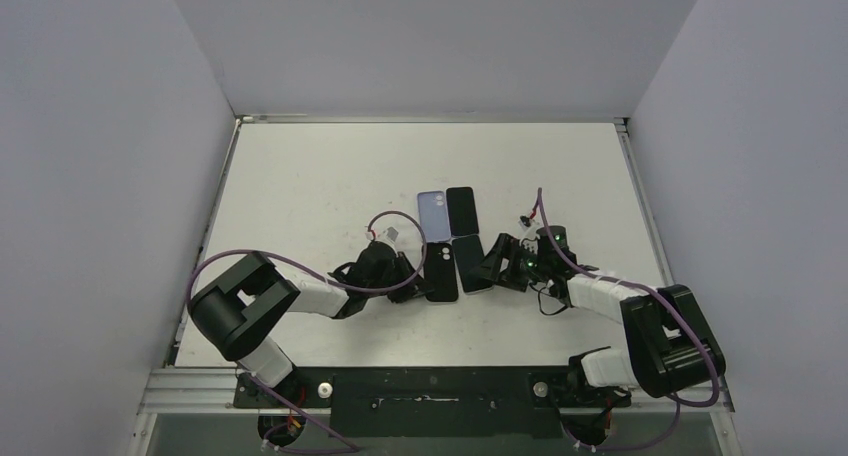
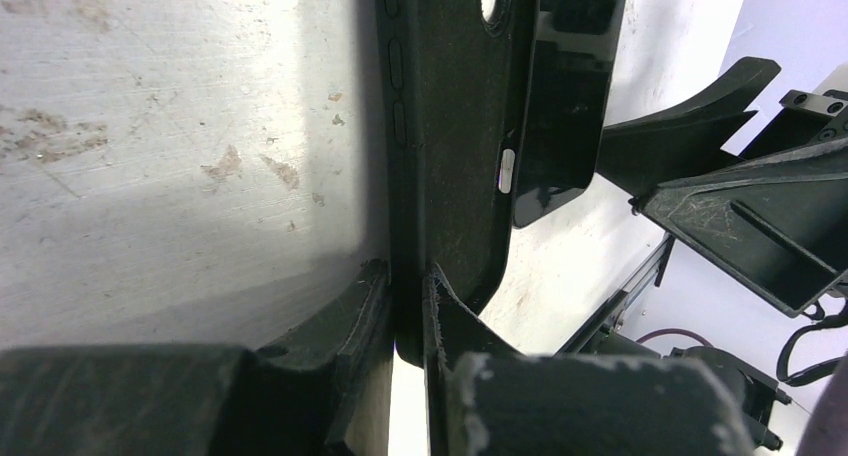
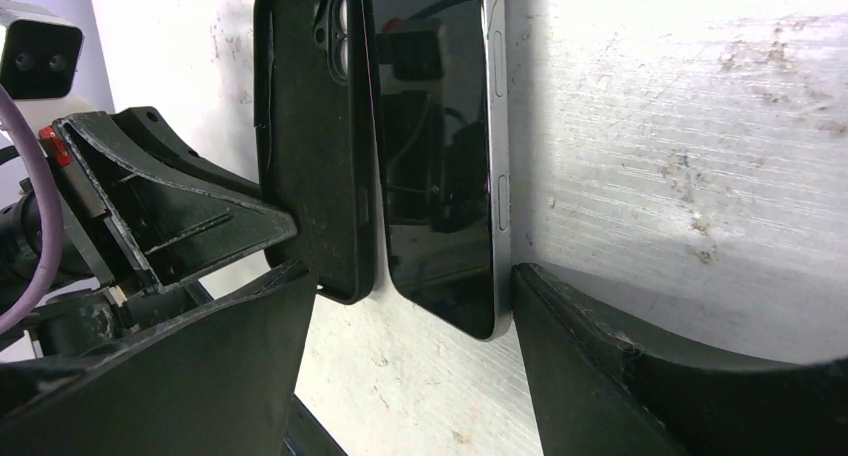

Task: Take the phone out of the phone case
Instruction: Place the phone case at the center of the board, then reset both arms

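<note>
Because the left gripper [image 2: 408, 316] was pressed together on the near edge of the black phone case [image 2: 450, 126], the case was pinned flat to the desk [image 1: 320, 176], which I judge was meant to keep it from sliding while the other arm worked on the phone. The black phone [image 3: 435, 156] lay flat outside the case, just to its right, with their long edges touching or nearly so, glossy face up. The right gripper [image 3: 410, 286] stood spread at the phone's near end with one finger on each side of it, holding nothing. That looked like a release, or a stance ready to nudge the phone further right. Judged from how they lay, the separation was essentially made, and only clearing the two apart seemed left. Farther back on the desk, well clear of both grippers, a lavender case [image 1: 431, 212] and a second dark phone [image 1: 461, 209] lay side by side. They sat just beyond the working pair's far ends, so a push away from the arms could knock into them. The grippers faced each other closely across case and phone, leaving little room between them, and a purple cable [image 1: 395, 216] looped above the left wrist.
</note>
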### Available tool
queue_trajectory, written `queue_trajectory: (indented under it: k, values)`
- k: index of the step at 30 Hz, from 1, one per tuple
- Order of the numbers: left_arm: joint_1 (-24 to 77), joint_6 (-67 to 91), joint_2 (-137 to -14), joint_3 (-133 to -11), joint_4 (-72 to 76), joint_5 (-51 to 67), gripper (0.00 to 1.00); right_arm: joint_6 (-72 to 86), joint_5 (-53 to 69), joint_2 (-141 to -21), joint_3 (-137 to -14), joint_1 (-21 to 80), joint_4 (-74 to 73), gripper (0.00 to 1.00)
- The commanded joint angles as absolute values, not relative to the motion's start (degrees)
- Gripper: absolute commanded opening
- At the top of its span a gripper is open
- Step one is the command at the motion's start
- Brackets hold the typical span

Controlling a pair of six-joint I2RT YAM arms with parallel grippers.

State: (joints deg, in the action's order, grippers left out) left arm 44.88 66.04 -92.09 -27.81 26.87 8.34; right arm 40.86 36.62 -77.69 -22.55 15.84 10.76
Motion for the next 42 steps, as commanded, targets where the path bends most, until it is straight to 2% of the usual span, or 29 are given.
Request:
queue_trajectory:
  k: [1, 3, 6, 14, 22, 24, 25, 41, 42]
  values:
    - [45.6, 67.8, -93.0, -29.7, 28.6, 7.6, 0.11, 37.7, 30.8, -77.1, -21.9, 16.4, 2.2, 0.73]
    - [45.8, 68.7, -92.6, -29.6, 27.5, 6.3, 0.12, 37.8, 30.3, -76.6, -21.7, 16.6, 1.9, 0.73]
    - [45.8, 68.9, -92.1, -29.4, 26.8, 5.2, 0.19, 37.4, 29.7, -76.2, -22.0, 17.0, 1.3, 0.73]
    - [46.1, 68.5, -93.3, -30.5, 27.4, 5.6, 0.44, 35.5, 28.3, -76.1, -24.2, 17.7, -0.6, 0.76]
    - [46.0, 68.9, -90.6, -29.8, 21.5, 3.4, 0.82, 31.8, 21.2, -67.9, -28.3, 16.9, -6.9, 0.87]
    - [46.0, 68.7, -90.0, -30.1, 19.9, 3.1, 0.95, 31.3, 18.9, -65.0, -29.1, 16.6, -8.2, 0.88]
    - [46.0, 68.5, -89.5, -30.3, 19.1, 2.8, 0.97, 31.1, 17.8, -63.4, -29.6, 16.5, -8.9, 0.89]
    - [46.4, 62.7, -90.7, -33.6, 17.8, 4.0, 0.97, 29.0, -1.0, -38.0, -34.7, 15.9, -24.3, 0.95]
    - [46.4, 62.2, -90.4, -33.5, 17.6, 3.9, 0.97, 28.7, -2.6, -36.8, -35.2, 15.9, -25.5, 0.99]
